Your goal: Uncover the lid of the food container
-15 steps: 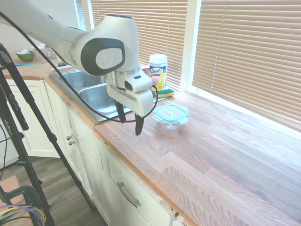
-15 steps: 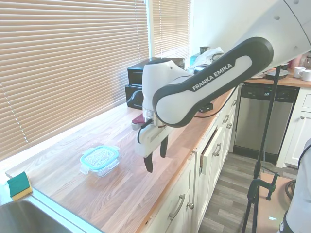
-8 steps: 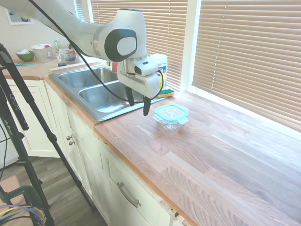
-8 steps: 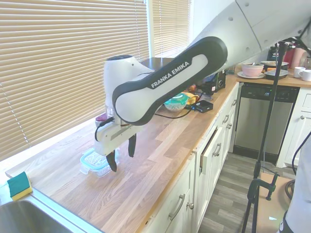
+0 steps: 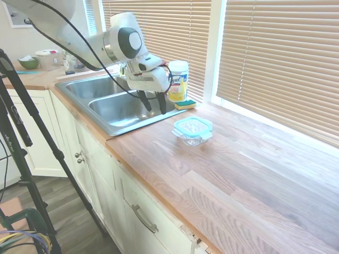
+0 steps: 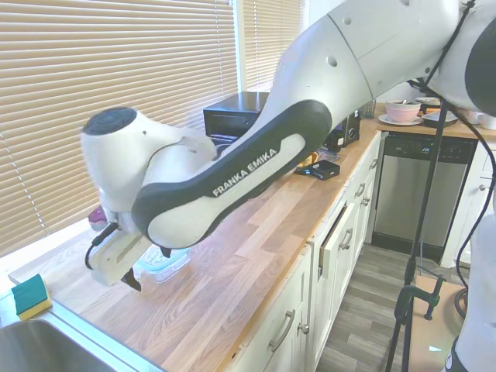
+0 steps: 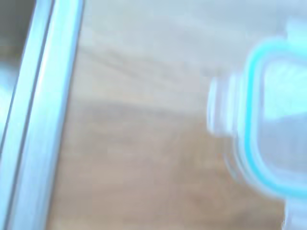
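The food container (image 5: 193, 136) is a small clear bowl on the wooden counter, and its teal-rimmed lid (image 5: 193, 126) sits flat on top of it. My gripper (image 5: 155, 110) hangs open and empty to the container's left, over the sink's edge and apart from the container. In the second exterior view the arm covers most of the container (image 6: 172, 264), with the gripper (image 6: 149, 269) just in front of it. The wrist view is blurred; it shows the lid's (image 7: 253, 120) teal rim beside bare wood.
A double steel sink (image 5: 114, 103) lies left of the container, and its rim (image 7: 43, 115) shows in the wrist view. A yellow-labelled wipes canister (image 5: 178, 80) and a green-yellow sponge (image 5: 185, 104) stand behind by the window. Wooden counter (image 5: 254, 174) stretches to the right.
The arm swung from in front of the container toward the sink, up the image in the first exterior view. The gripper stayed open and empty; container and lid did not move.
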